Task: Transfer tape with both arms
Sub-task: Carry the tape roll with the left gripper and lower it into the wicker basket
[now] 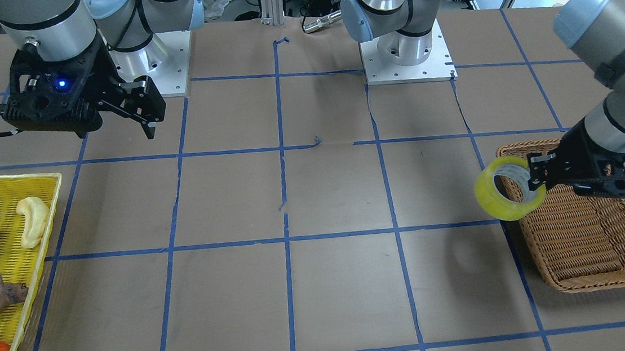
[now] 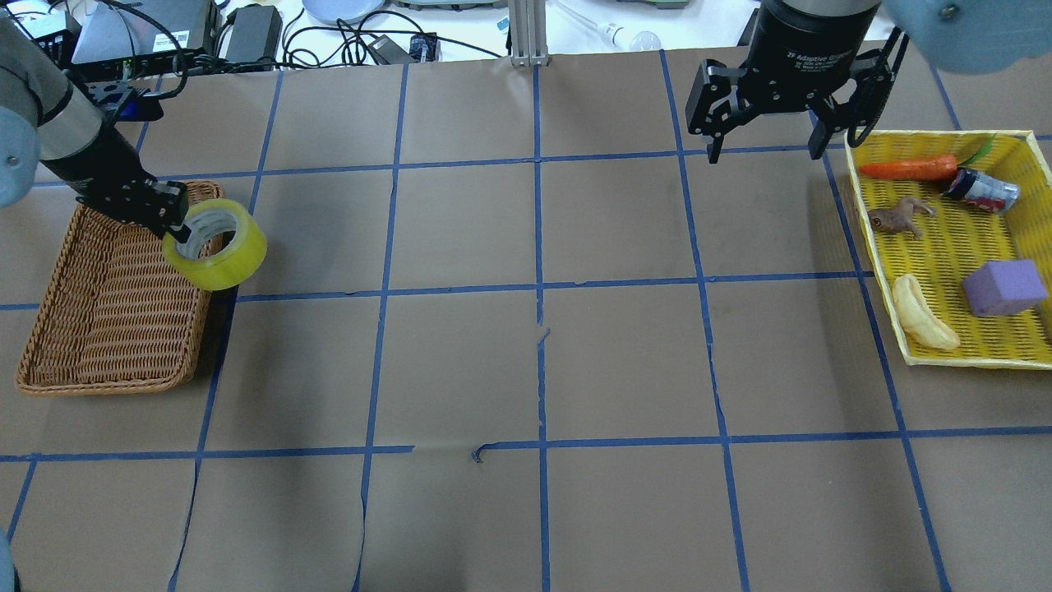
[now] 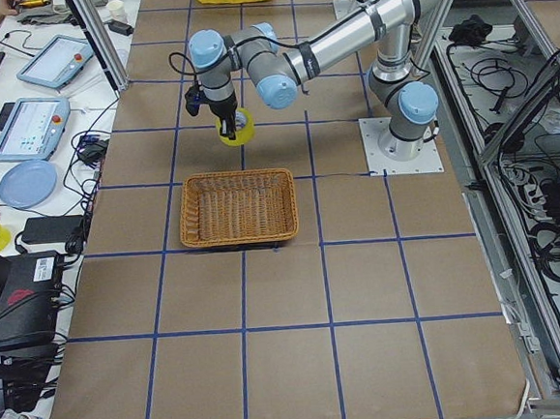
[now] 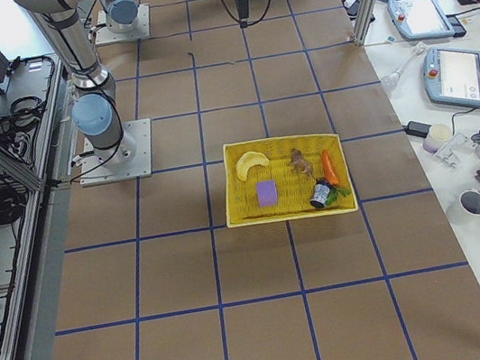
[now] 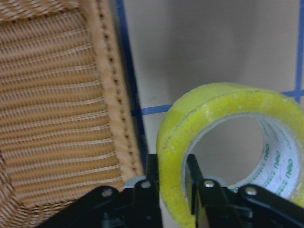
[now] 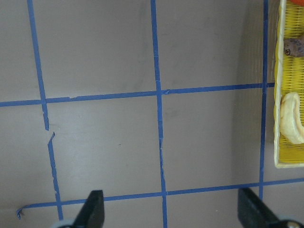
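Observation:
The yellow tape roll (image 2: pixel 220 251) hangs above the table at the wicker basket's (image 2: pixel 115 329) inner edge. My left gripper (image 2: pixel 177 224) is shut on the roll's wall, one finger inside the core and one outside, as the left wrist view shows on the tape (image 5: pixel 209 118). From the front, the tape (image 1: pixel 504 195) and left gripper (image 1: pixel 536 176) are at the right. My right gripper (image 2: pixel 763 154) is open and empty, hovering above the table beside the yellow basket (image 2: pixel 962 247). It also shows in the front view (image 1: pixel 146 122), and its spread fingertips (image 6: pixel 92 211) show in the right wrist view.
The wicker basket (image 1: pixel 585 248) holds nothing visible. The yellow basket (image 1: pixel 3 259) holds a carrot (image 2: pixel 908 168), a small can (image 2: pixel 982 189), a brown toy animal (image 2: pixel 896 218), a banana (image 2: pixel 920 312) and a purple block (image 2: pixel 1003 288). Blue tape lines grid the brown table.

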